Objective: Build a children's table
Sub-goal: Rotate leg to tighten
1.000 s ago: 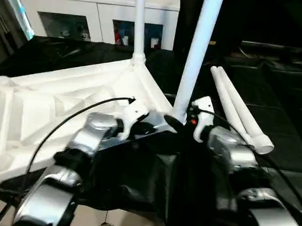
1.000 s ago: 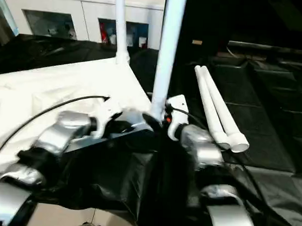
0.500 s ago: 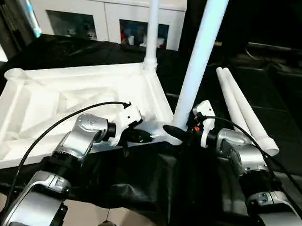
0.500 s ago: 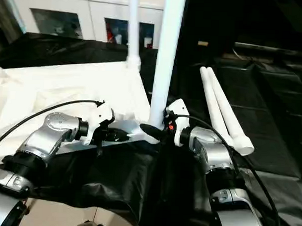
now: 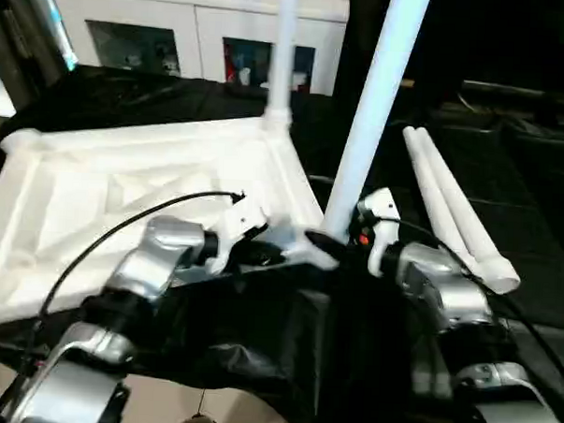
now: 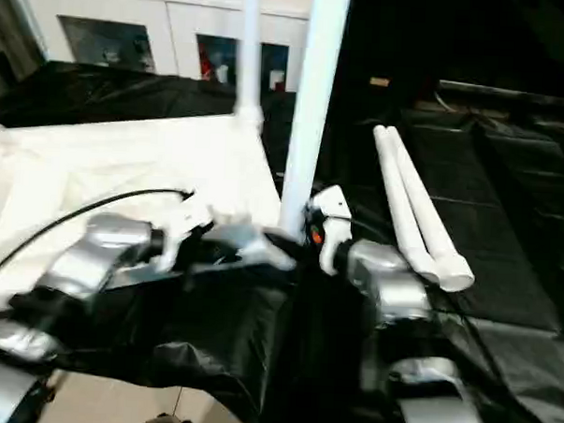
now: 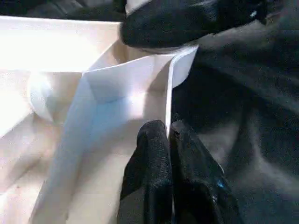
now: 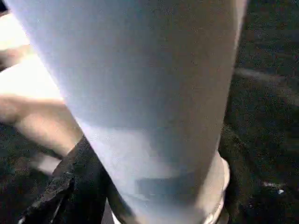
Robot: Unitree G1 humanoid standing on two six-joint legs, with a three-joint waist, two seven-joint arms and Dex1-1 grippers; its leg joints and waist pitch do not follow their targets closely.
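The table top (image 5: 124,181) lies upside down on the black cloth (image 5: 285,361) at my 10 o'clock, ribs up. My left pincer (image 7: 169,140) is pinched shut on its near rim, one finger inside the wall and one outside, close to the near right corner. At about 12 o'clock, on the far right corner, one leg (image 5: 282,52) stands upright in its socket. Nearer, at my 1 o'clock, a second leg (image 5: 373,103) rises from the near right corner, leaning a little to the right. My right pincer (image 5: 325,243) is at its foot; one black finger (image 8: 70,182) lies against the tube, but whether the pincer has closed on it I cannot tell. At my 2 o'clock two loose legs (image 5: 455,210) lie side by side, touching, on the cloth. A white cabinet (image 5: 177,38) stands beyond.
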